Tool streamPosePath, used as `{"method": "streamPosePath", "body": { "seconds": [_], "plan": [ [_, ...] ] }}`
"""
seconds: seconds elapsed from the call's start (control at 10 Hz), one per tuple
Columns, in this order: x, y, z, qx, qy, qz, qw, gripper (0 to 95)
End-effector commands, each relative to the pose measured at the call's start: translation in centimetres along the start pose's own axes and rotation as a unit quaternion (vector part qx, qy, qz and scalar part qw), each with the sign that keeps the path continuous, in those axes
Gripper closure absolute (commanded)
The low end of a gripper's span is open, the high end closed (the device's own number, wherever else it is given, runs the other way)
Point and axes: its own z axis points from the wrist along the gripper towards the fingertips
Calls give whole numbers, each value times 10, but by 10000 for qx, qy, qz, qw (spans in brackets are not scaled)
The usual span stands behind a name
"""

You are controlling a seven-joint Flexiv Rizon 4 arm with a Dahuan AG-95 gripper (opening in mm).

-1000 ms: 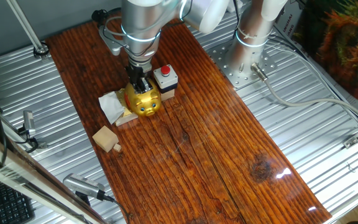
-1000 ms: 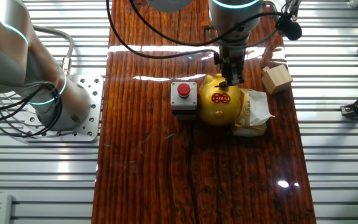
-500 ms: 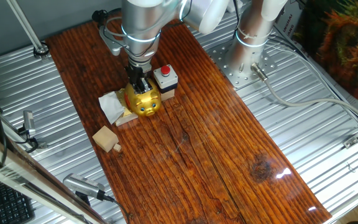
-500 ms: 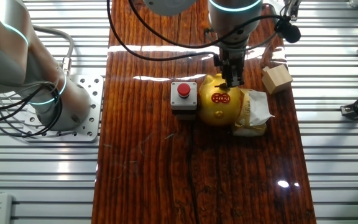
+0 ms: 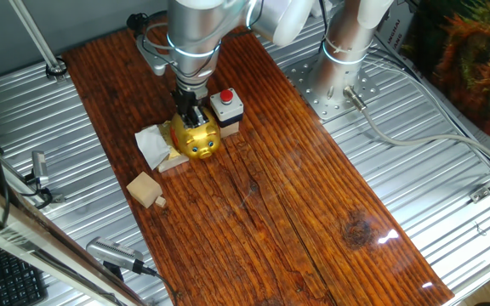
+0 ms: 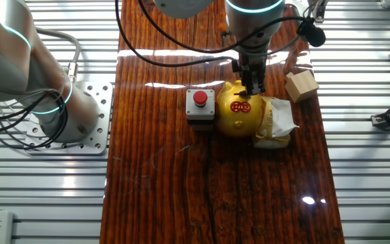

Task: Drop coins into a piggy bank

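Observation:
The shiny gold piggy bank (image 5: 196, 140) stands on the wooden board, snout toward the near side in one fixed view; in the other fixed view its back with a red emblem (image 6: 240, 113) shows. My gripper (image 5: 188, 114) hangs straight down over the top of the pig, its dark fingers close together and touching or just above the pig's back (image 6: 251, 88). No coin is visible between the fingers; anything held there is too small to see.
A white box with a red button (image 5: 225, 104) sits right beside the pig. A crumpled white paper and a flat wooden piece (image 5: 155, 147) lie on its other side. A light wooden block (image 5: 145, 189) stands nearer the front. Metal slats flank the wooden board (image 5: 296, 212).

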Motion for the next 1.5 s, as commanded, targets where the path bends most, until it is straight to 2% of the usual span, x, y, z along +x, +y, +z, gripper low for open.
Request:
{"method": "streamPosePath", "body": {
  "seconds": [0.1,0.2,0.7,0.8,0.9,1.0,1.1,1.2,1.3,1.4,1.5],
  "plan": [
    [0,0,0,7,-13,-44,10000,760],
    [0,0,0,8,-18,-57,10000,570],
    [-1,1,-1,-44,22,-20,10000,570],
    [-1,2,-2,-59,80,11,9999,570],
    [-7,9,-5,-77,390,154,9991,570],
    [-9,11,-7,-65,400,150,9991,570],
    [-25,21,-17,-35,520,204,9984,570],
    [-43,28,-28,-83,573,362,9977,570],
    [-60,33,-38,-71,587,429,9973,760],
    [-76,39,-48,-8,640,460,9969,760],
    [-86,43,-55,-4,613,474,9970,760]
  ]
}}
